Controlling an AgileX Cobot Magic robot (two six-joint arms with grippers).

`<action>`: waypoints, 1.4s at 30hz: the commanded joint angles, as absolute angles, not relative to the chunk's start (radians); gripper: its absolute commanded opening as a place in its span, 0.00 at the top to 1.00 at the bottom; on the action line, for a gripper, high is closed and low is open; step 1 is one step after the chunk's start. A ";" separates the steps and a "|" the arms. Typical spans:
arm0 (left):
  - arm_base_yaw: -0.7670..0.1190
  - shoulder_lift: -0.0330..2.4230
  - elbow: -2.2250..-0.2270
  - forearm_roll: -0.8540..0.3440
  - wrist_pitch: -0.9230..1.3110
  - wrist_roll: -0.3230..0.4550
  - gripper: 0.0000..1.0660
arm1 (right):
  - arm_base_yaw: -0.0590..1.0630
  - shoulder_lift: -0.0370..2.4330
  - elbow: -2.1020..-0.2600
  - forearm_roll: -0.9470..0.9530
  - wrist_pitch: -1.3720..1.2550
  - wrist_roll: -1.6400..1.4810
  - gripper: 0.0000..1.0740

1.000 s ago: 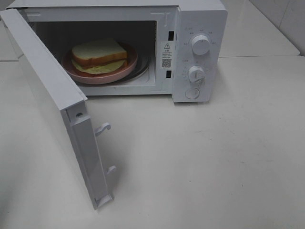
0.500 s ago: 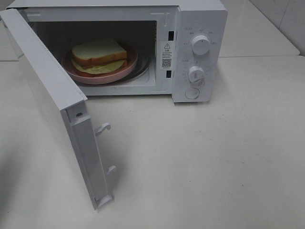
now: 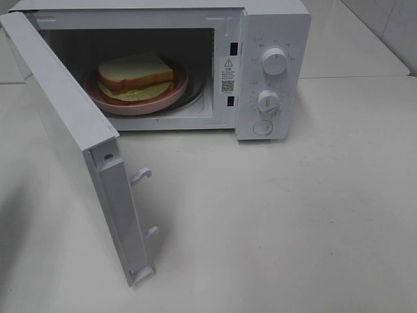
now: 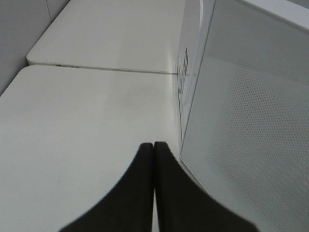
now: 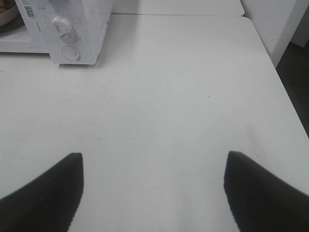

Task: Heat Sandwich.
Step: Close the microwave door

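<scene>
Sandwich of white bread (image 3: 135, 72) on round pink plate (image 3: 138, 106) inside white microwave (image 3: 277, 32), we saw left gripper (image 4: 154, 146) together, right gripper (image 5: 154, 155) apart.

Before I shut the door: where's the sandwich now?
In the exterior high view, the sandwich sits on the pink plate inside the open microwave, left of the control panel.

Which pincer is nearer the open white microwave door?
Left. Left pincer, shut, sits right beside the white microwave door; right pincer, open, hangs over the white table, well clear of it.
</scene>
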State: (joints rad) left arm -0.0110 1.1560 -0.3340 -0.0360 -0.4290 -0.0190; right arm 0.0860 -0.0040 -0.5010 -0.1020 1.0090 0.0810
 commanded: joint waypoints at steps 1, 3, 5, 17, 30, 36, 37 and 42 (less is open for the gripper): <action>-0.017 1.226 -0.333 0.029 -0.594 -0.020 1.00 | 0.085 -0.032 -0.499 -0.102 0.994 0.072 0.30; -0.017 1.274 -0.333 0.092 -0.680 -0.021 1.00 | 0.085 -0.032 -0.499 -0.102 0.994 0.072 0.30; -0.017 1.317 -0.333 0.141 -0.747 -0.027 1.00 | 0.085 -0.032 -0.499 -0.102 0.994 0.072 0.30; -0.041 1.516 -0.382 0.258 -0.912 -0.134 1.00 | 0.085 -0.032 -0.499 -0.102 0.994 0.072 0.30; -0.181 1.594 -0.394 0.210 -0.957 -0.130 1.00 | 0.085 -0.032 -0.499 -0.102 0.994 0.072 0.30; -0.232 1.618 -0.406 0.192 -0.959 -0.129 1.00 | 0.085 -0.032 -0.499 -0.102 0.994 0.072 0.30; -0.254 1.625 -0.415 0.175 -0.959 -0.126 1.00 | 0.085 -0.032 -0.499 -0.102 0.994 0.072 0.30; -0.295 1.651 -0.443 0.136 -0.957 -0.117 1.00 | 0.085 -0.032 -0.499 -0.102 0.994 0.075 0.30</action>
State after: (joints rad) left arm -0.2820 1.6460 -0.4250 0.1580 -0.9400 -0.1210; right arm 0.0860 -0.0040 -0.5010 -0.1010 1.0090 0.0810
